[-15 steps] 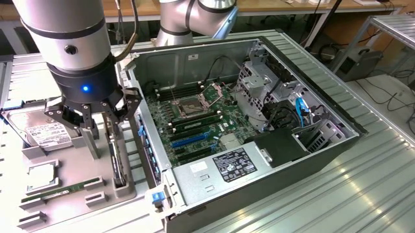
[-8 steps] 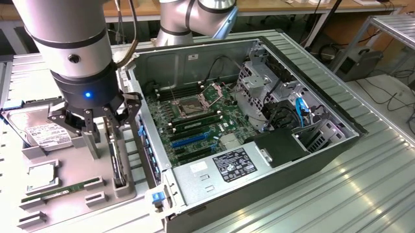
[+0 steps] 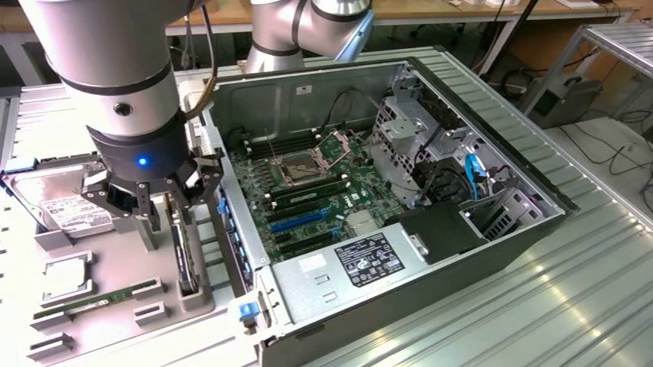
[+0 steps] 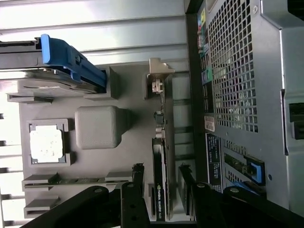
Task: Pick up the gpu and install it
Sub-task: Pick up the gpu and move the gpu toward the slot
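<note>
The gripper (image 4: 161,187) stands part open and holds nothing, its jaws on either side of the gpu (image 4: 159,161). The card sits on edge in the grey tray (image 4: 133,92), beside the computer case (image 4: 232,66). An off-centre squeeze could tilt the card in its slot or crush its fan. The jaws' depth on the card is hard to judge.

This looks like a robotics lab or electronics workshop. An industrial arm (image 3: 118,84) stands at the upper left of the exterior view, over a grey tray (image 3: 199,332) at lower left with loose computer parts in moulded slots, a gpu (image 3: 182,252) and a drive (image 3: 72,210) among them. An open PC case (image 3: 531,237) lies mid-frame on a ribbed metal table (image 3: 551,321). Wooden benches (image 3: 429,11) line the top edge, and cables (image 3: 612,149) trail at upper right.
</note>
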Controlling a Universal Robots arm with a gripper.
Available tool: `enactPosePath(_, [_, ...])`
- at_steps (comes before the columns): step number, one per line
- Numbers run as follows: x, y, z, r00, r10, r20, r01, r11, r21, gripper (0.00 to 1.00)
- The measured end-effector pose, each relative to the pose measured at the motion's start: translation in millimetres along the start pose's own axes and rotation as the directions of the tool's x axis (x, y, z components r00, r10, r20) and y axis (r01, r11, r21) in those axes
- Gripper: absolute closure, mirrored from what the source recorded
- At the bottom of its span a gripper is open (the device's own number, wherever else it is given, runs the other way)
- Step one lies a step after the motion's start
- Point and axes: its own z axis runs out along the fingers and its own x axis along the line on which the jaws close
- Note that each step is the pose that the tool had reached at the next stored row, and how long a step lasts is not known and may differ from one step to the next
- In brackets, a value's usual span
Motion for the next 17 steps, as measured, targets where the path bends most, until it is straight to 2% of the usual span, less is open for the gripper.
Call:
enactPosePath(7, [0.6, -0.8, 13.2, 1.0, 0.0, 0.0001, 0.0, 1.0, 0.0, 0.58])
enactPosePath(14, [1.7, -5.6, 30.2, 1.0, 0.0, 0.0005, 0.0, 1.0, 0.0, 0.58])
enactPosePath(15, [2.4, -6.6, 33.2, 1.0, 0.0, 0.002, 0.0, 1.0, -0.0001, 0.58])
enactPosePath(17, [4.2, -6.9, 37.3, 0.9999, 0.0, 0.01, 0.0, 1.0, -0.0008, 0.58])
